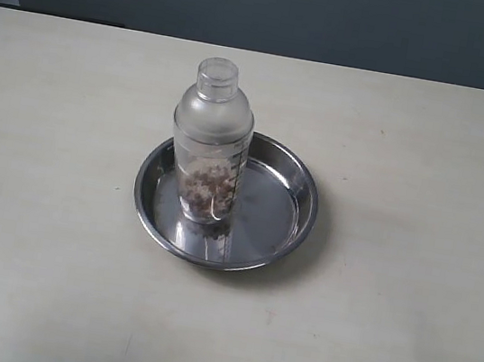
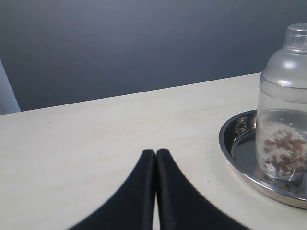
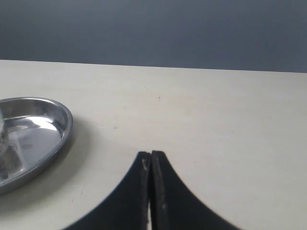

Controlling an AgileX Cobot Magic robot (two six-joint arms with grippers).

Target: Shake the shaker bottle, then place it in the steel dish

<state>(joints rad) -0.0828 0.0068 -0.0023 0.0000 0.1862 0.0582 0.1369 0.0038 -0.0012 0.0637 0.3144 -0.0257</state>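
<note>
The shaker bottle (image 1: pixel 211 145) stands upright inside the steel dish (image 1: pixel 300 185), left of the dish's centre, with brown granules in its lower part. The left wrist view shows the shaker bottle (image 2: pixel 284 103) standing in the steel dish (image 2: pixel 229 139), well apart from my left gripper (image 2: pixel 156 152), which is shut with nothing between its black fingers. My right gripper (image 3: pixel 150 154) is shut too and holds nothing. The steel dish (image 3: pixel 60 127) lies off to its side in the right wrist view, with only a sliver of the bottle at the frame edge. Neither gripper appears in the exterior view.
The dish rests near the middle of a pale beige table (image 1: pixel 382 339). A dark grey wall (image 1: pixel 277 9) runs behind the table's far edge.
</note>
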